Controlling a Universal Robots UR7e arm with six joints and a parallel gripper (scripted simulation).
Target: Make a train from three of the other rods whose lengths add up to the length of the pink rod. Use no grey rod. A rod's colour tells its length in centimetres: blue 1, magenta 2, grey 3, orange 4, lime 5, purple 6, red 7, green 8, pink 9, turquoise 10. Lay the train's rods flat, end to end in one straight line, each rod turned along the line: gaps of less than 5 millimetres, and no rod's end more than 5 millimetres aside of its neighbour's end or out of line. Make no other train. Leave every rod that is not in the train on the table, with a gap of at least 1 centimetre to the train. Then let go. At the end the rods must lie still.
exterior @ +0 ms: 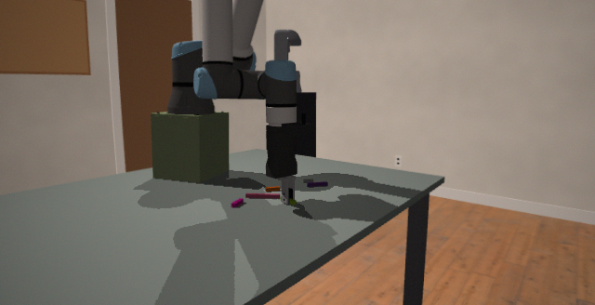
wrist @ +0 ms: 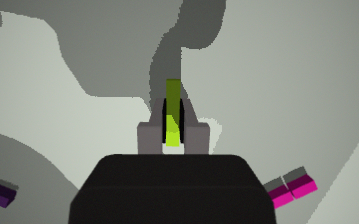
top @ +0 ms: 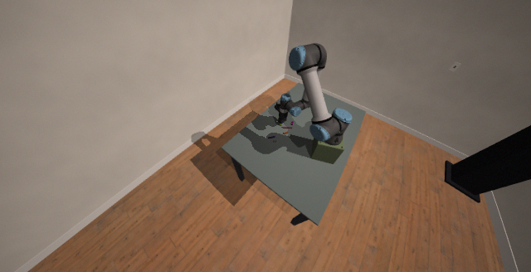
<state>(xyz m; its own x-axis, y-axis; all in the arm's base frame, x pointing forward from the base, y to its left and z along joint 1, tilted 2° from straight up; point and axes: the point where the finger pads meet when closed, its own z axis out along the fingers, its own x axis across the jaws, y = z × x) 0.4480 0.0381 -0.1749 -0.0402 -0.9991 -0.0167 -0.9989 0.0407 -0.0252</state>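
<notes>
Lime shows between my gripper's [wrist: 173,131] fingers — they are clamped on the lime rod [wrist: 172,117], which lies low at the grey table [exterior: 84,231], running away from the wrist camera. From the side I see the pink rod [exterior: 262,195] just beside the gripper, the orange rod [exterior: 272,188] behind it, and a magenta rod [exterior: 237,203] further out. A purple rod [exterior: 318,184] lies apart — behind the gripper. Behind, the arm stands on an olive pedestal [exterior: 190,146].
</notes>
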